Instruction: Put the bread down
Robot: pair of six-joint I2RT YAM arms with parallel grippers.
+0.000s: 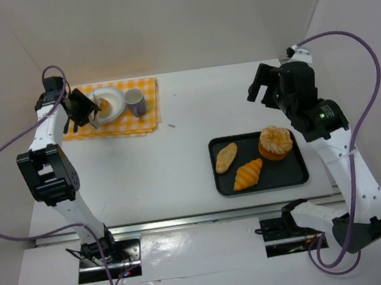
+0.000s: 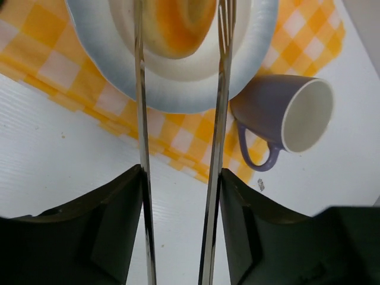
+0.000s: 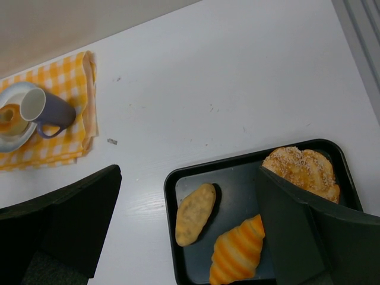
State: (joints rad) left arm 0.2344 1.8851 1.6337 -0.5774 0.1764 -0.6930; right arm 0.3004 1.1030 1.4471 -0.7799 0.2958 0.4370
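Note:
The bread, a small orange-brown glazed doughnut [image 2: 178, 24], lies on the white plate [image 2: 178, 95] on the checked cloth. It also shows in the top view [image 1: 104, 104] and the right wrist view [image 3: 9, 116]. My left gripper [image 2: 181, 172] is over the plate's near rim and is open. Two long thin metal pieces are held between its fingers, one on each side of the doughnut, with a slight gap to it. My right gripper [image 1: 264, 88] is open and empty, raised above the table behind the tray.
A purple mug [image 1: 135, 102] stands upright to the right of the plate on the yellow checked cloth [image 1: 146, 120]. A black tray [image 1: 287, 169] at the right holds a round bun [image 1: 275, 141], an oval roll [image 1: 226, 157] and a croissant [image 1: 248, 174].

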